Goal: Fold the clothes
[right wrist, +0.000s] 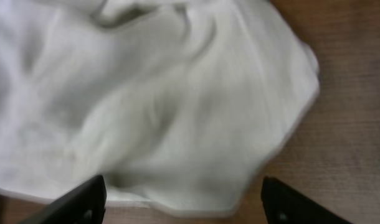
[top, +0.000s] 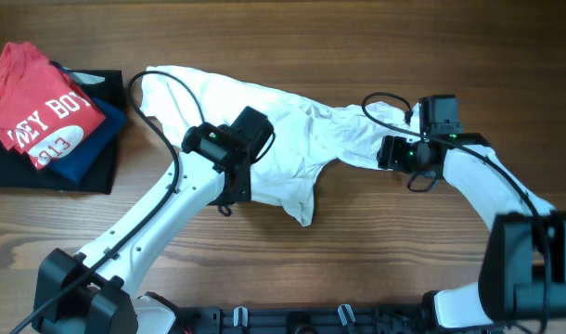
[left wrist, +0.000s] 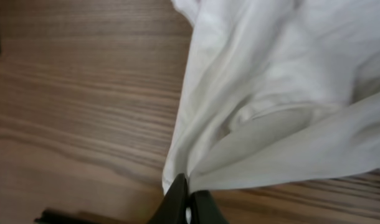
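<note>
Where the left gripper (left wrist: 189,200) meets the cloth, its fingers are pressed together on a bunched fold of the white T-shirt (top: 292,139), at the near edge and toward the left end of it. From there the crumpled shirt spreads across the wooden table (top: 376,241), its long axis running left to right, with no stripes showing. At its right end the right gripper (right wrist: 184,202) is spread wide and holds nothing. The cloth lies directly ahead of its fingers, so this arm looks best placed to grasp next. Far left, well apart, a red shirt (top: 42,107) tops a dark pile.
</note>
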### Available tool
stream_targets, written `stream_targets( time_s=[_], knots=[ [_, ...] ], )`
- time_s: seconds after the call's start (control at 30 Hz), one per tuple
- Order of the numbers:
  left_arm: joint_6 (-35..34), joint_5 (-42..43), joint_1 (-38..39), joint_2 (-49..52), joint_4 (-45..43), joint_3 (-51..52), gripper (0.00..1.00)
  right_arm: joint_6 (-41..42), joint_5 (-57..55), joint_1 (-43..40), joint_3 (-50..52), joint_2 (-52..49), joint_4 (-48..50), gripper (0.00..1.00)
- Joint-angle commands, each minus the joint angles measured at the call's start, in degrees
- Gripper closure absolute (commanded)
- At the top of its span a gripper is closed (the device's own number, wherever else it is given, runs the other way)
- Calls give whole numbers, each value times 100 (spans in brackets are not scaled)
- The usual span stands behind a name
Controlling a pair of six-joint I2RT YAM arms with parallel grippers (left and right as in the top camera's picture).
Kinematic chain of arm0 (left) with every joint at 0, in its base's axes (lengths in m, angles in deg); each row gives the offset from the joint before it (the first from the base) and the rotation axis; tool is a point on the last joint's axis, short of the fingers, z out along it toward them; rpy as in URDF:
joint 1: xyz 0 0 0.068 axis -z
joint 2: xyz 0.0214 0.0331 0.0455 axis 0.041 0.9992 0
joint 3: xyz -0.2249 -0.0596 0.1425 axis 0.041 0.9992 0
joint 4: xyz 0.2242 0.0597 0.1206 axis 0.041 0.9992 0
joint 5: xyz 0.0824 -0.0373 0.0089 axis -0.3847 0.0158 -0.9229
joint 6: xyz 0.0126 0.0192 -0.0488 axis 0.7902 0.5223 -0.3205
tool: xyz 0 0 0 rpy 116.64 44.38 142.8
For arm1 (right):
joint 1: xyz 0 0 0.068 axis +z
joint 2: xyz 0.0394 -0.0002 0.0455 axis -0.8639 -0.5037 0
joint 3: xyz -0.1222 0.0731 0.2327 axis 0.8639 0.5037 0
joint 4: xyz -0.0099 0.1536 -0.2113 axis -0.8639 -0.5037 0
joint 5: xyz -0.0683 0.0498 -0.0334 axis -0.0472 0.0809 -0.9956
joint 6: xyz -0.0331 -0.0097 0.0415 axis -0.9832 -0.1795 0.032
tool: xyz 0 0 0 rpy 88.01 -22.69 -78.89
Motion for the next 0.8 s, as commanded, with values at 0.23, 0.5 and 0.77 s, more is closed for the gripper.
stream_targets(
  time_s=[0.23, 0.5, 0.77],
  knots=[
    [-1554, -1633, -597, -4, 393, 9, 96, 695, 374, -149, -144, 17, -640, 96],
    [-1652, -1786, -1294, -4, 247, 9, 96, 1156, -79, -826, -1095, 2162, -866, 73],
    [-1320, -892, -1248, -4, 192, 9, 96, 1082, -466, -894, -1091, 800, -1405, 42]
  ],
)
